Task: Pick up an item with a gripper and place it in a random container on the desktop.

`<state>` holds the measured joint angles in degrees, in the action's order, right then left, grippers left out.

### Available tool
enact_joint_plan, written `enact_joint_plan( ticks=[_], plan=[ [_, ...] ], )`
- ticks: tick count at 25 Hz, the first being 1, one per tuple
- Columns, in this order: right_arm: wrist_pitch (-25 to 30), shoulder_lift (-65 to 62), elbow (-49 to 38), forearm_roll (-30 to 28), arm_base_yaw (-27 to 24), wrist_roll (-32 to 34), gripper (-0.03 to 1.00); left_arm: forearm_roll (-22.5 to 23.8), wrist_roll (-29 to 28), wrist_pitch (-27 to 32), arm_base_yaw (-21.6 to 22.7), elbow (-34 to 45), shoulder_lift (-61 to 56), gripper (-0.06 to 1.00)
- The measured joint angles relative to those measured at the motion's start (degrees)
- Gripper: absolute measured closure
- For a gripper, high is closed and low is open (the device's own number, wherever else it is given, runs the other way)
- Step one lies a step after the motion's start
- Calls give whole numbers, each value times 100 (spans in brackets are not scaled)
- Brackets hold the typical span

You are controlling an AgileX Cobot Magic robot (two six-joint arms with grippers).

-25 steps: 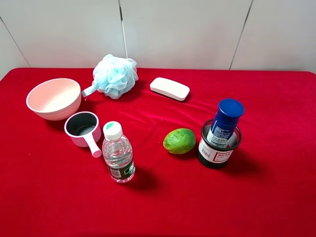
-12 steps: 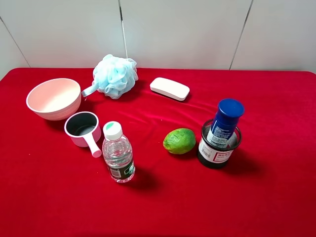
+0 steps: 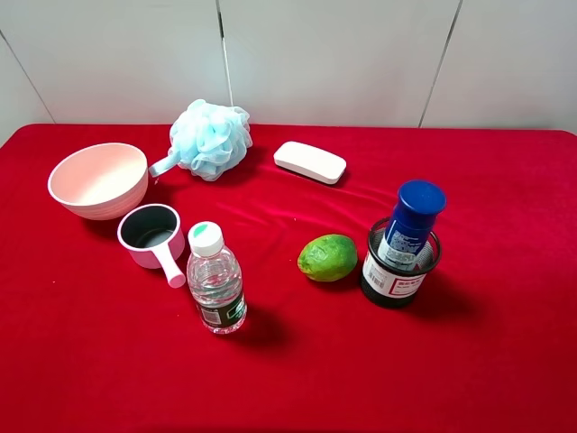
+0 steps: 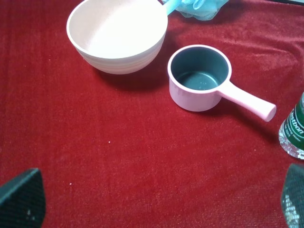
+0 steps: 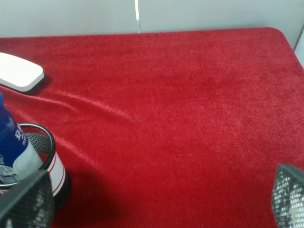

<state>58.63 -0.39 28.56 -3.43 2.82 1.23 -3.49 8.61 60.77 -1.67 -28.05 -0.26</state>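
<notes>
The white bottle with the dark-blue cap (image 3: pixel 410 224) stands tilted inside the black wire-mesh cup (image 3: pixel 394 275) on the red desktop (image 3: pixel 469 361), right of centre. In the right wrist view the bottle (image 5: pixel 12 142) and the cup (image 5: pixel 54 166) sit at the edge of the picture. Neither arm shows in the exterior high view. My left gripper (image 4: pixel 156 199) is open and empty, its fingertips (image 4: pixel 21 197) wide apart above bare cloth near the handled cup. My right gripper (image 5: pixel 156 199) is open and empty, apart from the mesh cup.
A pink bowl (image 3: pixel 97 180), a handled white-and-grey cup (image 3: pixel 151 236) and a clear water bottle (image 3: pixel 215 280) stand at the left. A green lime (image 3: pixel 327 257) lies beside the mesh cup. A blue bath puff (image 3: pixel 210 138) and a white case (image 3: pixel 309 161) lie at the back.
</notes>
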Motion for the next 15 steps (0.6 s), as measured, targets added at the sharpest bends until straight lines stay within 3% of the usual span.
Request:
enact_joint_plan(
  ticks=[15],
  plan=[
    [-2,0,0,0,0,0,28,0,0,0,0,0,0,-5]
  ],
)
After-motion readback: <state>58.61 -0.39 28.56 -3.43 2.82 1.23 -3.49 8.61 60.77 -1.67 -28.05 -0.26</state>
